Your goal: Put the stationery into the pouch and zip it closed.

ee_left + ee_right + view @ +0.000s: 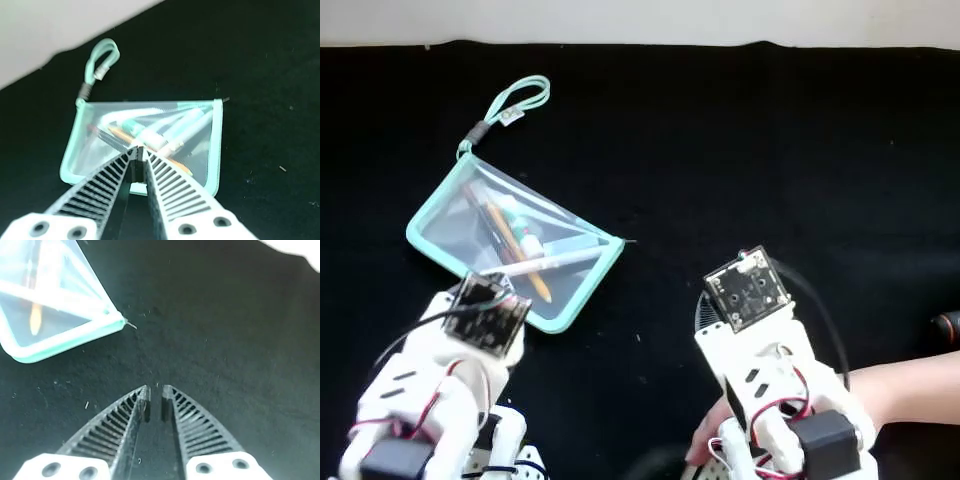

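The clear pouch (450, 225) with a teal border lies at the left of the black table, its loop strap (520, 100) pointing away. Inside it lie an orange pencil (505, 235), a white pen (552, 263) and other stationery (165, 132). A small zip pull (226, 99) sticks out at the corner far from the loop. My left gripper (139, 151) is shut, its tips meeting over the pouch's (200, 150) near edge. My right gripper (154, 402) hangs over bare table beside the pouch's corner (112, 322), its tips a thin slit apart with nothing between them.
The left arm (430, 390) stands at the front left and the right arm (760, 350) at the front right. The black cloth (770, 150) stretches to the back edge and the right.
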Available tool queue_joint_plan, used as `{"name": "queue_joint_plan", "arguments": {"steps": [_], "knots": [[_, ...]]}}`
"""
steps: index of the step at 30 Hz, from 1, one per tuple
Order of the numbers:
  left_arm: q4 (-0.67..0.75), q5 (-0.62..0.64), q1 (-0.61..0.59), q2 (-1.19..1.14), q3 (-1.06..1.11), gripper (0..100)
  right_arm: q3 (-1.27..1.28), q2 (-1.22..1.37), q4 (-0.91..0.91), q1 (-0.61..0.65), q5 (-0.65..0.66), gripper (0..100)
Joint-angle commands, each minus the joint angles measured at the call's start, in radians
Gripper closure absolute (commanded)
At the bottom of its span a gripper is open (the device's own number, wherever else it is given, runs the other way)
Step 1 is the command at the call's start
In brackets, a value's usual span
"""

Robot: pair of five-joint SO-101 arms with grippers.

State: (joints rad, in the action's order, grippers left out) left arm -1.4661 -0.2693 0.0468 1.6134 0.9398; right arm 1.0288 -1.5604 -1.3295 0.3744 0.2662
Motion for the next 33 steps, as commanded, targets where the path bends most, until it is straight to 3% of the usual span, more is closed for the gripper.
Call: {"name": "queue_joint_plan", "arguments": {"steps": [1,5,11,19,33], "knots": [[0.097,-0.006,-0.008,-0.004,0.128,99,0.051,-0.016,0.025,-0.018,0.011,88.3],[0.213,-0.006,-0.010,-0.004,0.308,99,0.139,-0.016,0.077,-0.065,0.011,87.1],[0.308,-0.006,-0.010,-0.004,0.446,99,0.334,-0.016,0.295,-0.209,0.011,86.9],[0.354,-0.006,-0.010,-0.004,0.533,99,0.441,-0.016,0.524,-0.216,0.011,86.8],[0.353,-0.006,-0.010,-0.004,0.627,99,0.650,-0.016,0.636,-0.217,0.014,86.8]]}}
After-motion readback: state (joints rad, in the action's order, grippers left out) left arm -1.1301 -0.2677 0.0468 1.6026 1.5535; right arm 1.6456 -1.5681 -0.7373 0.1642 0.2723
